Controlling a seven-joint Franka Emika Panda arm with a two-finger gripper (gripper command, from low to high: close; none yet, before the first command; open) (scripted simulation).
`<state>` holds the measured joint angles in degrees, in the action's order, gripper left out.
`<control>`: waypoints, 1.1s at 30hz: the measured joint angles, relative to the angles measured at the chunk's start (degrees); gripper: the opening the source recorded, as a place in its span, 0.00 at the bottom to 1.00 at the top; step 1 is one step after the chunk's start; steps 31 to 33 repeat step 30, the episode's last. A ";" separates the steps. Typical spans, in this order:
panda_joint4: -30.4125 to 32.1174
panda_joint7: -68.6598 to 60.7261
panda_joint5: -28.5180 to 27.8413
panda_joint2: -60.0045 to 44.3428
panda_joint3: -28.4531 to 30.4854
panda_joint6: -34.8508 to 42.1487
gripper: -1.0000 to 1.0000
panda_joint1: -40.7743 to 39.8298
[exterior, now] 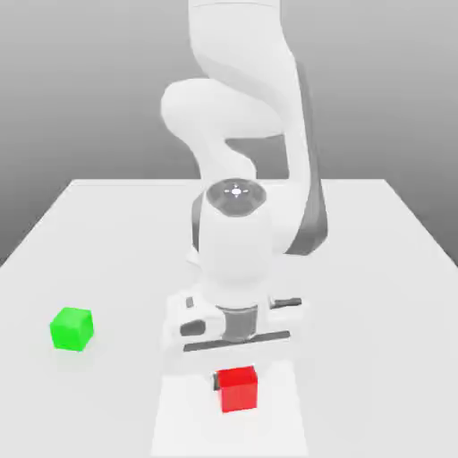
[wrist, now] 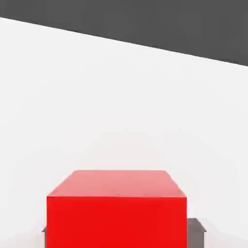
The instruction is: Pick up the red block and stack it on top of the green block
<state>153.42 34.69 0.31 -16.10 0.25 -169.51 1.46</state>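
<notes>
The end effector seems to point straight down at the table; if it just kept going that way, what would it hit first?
Probably the red block: the end effector is shut on it. Pushed further down, the block would press into the white table, on which it seems to rest.

The red block (wrist: 116, 208) is cut off by the hand view's edge at six o'clock; it hides most of both fingers (wrist: 196, 231)

One small red cube (exterior: 239, 389), one small green cube (exterior: 72, 327), one white flat table (exterior: 376, 268), one white robot arm (exterior: 237, 161).
</notes>
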 joint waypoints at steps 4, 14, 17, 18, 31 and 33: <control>0.83 0.09 -0.12 5.61 -0.04 4.78 0.00 -0.06; 4.33 7.53 -3.02 18.31 7.59 13.87 0.00 -17.90; 5.47 10.66 -3.90 20.84 10.82 15.17 0.00 -24.09; 5.85 11.74 -4.20 21.70 12.02 15.64 0.00 -25.87; 6.40 8.05 4.44 11.37 14.27 5.16 1.00 -30.71; 6.40 8.05 4.44 11.37 14.27 5.16 1.00 -30.71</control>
